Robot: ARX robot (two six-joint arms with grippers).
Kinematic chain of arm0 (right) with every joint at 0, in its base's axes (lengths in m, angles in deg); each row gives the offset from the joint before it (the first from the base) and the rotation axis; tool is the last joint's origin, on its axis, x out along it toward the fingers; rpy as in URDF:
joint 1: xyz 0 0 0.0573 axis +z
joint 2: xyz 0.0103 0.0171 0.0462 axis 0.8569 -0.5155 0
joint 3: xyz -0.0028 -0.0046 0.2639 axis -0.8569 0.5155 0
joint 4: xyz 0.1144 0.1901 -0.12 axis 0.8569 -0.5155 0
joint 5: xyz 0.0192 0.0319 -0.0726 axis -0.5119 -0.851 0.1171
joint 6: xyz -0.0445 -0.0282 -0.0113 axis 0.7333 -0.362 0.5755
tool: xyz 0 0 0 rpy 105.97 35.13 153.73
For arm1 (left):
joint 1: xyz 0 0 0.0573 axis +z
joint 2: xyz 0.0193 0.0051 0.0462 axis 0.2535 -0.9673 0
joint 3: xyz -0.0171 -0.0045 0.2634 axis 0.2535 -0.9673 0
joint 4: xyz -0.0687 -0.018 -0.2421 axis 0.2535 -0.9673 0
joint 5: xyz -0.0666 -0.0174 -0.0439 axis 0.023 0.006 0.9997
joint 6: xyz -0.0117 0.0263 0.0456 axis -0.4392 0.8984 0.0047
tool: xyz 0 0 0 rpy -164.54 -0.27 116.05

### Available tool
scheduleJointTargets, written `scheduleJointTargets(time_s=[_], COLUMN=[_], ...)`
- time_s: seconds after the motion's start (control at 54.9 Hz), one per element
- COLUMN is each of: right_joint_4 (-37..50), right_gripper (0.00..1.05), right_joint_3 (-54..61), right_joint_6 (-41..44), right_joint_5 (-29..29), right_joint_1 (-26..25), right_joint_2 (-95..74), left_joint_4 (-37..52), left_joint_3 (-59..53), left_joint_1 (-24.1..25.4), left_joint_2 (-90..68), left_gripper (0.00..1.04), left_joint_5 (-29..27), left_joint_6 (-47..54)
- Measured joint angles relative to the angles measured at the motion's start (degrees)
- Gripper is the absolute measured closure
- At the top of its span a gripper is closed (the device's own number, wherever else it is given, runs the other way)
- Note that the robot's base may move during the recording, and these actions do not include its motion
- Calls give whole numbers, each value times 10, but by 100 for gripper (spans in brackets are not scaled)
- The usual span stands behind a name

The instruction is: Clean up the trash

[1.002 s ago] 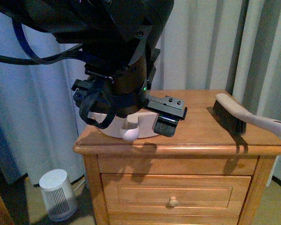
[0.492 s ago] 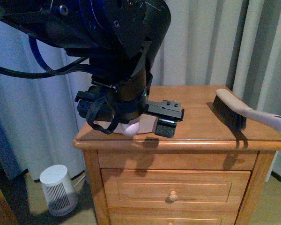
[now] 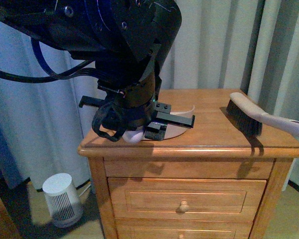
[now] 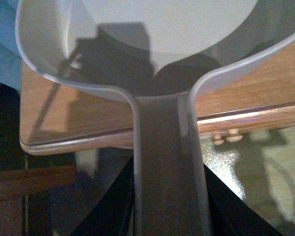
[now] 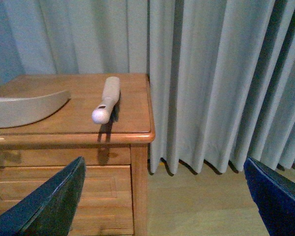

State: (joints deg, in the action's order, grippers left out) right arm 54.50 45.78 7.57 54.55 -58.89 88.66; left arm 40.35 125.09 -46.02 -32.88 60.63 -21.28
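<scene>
**Dustpan laid flat, no trash in sight**

Since half a second before, the left hand had turned a little. The dustpan had swung further over the worktop, so it lay almost flat in the middle of the front view. The left hand was closed round the pan's long handle. In the left wrist view the handle ran straight out between the dark fingers. The right hand was spread wide and held nothing. The brush lay at the right of the front view. The trash did not show in any picture, so I could not tell where it was.

To do this step well, I think the pan's front lip should sit tight on the wood with no gap. It should be held steady so a paper wad can be swept in. The right hand would likely need the brush for that.

The dustpan was smooth, hard, beige plastic, rounded, with a raised curved wall. The brush had a pale smooth handle and stiff dark bristles. The worktop was shiny orange-brown wood with rounded edges. Soft curtains hung in folds behind.
</scene>
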Motion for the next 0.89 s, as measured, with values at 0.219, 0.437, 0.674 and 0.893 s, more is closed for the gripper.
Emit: scheduleJointTargets(time_s=[0.219,0.437,0.674,0.893], right_joint_4=[0,0,0,0], right_gripper=[7,7,7,7], right_joint_3=[0,0,0,0], right_joint_6=[0,0,0,0], right_joint_5=[0,0,0,0], right_joint_1=[0,0,0,0], right_joint_2=[0,0,0,0], left_joint_4=[78,235,414,545], left_joint_3=[-23,-111,-245,-391], left_joint_1=[0,-2,7,53], left_joint_2=[23,120,258,420], left_gripper=[77,77,77,77], left_joint_5=[10,8,25,80], left_joint_6=[7,34,143,266])
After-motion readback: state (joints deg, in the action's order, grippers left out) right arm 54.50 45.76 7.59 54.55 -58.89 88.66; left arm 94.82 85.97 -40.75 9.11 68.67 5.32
